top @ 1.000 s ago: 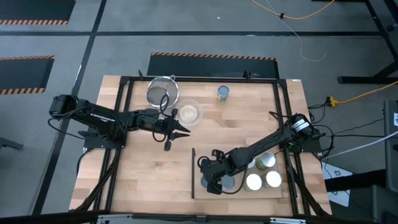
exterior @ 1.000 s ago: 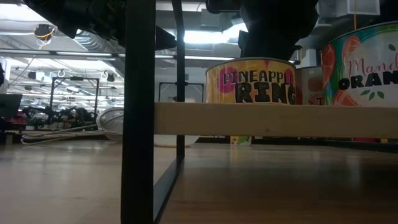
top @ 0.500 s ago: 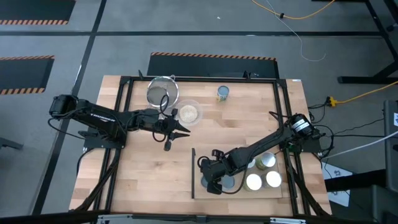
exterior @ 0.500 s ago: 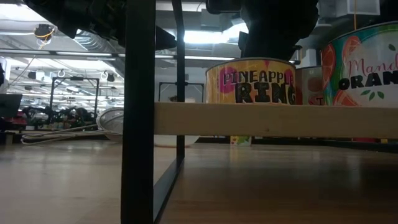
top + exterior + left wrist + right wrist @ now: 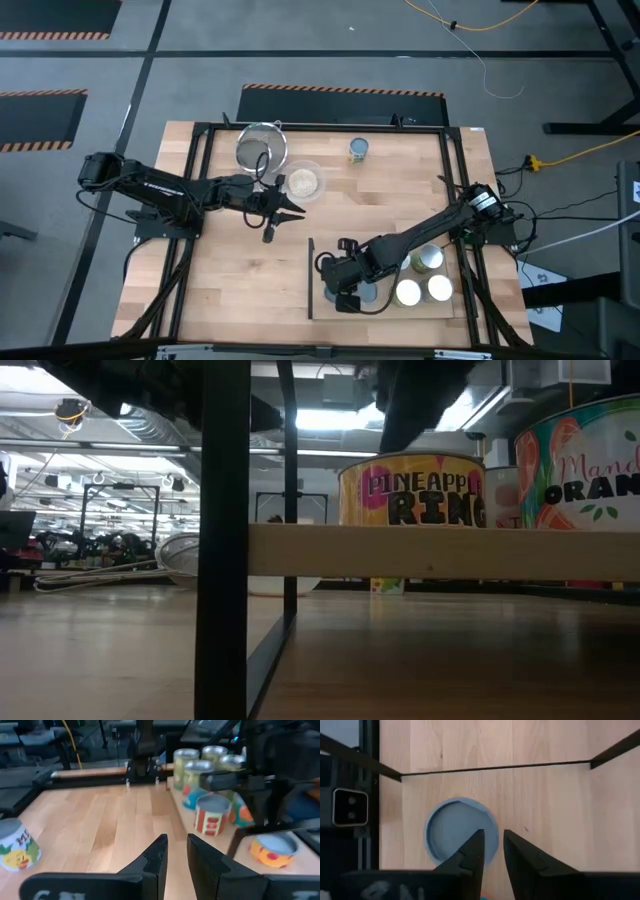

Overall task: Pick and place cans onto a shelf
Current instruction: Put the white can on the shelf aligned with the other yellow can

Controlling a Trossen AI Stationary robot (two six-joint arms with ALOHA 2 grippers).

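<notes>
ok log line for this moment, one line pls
right pincer: above blue-topped can on shelf, holding nothing | left pincer: waiting mid-table, nothing held | one can off shelf

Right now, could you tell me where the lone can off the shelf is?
In the high view, the lone can stands near the table's far edge, right of the glass bowl, away from the shelf.

Pineapple can: the label's last letters are hidden around the can's curve.
Orange can: cut off by the low view's right edge.
Blue-topped can: partly covered by the right hand in the high view.
Cans at the shelf's far end: labels too blurred to be read.
Left-edge can: cut off in the left wrist view.
</notes>
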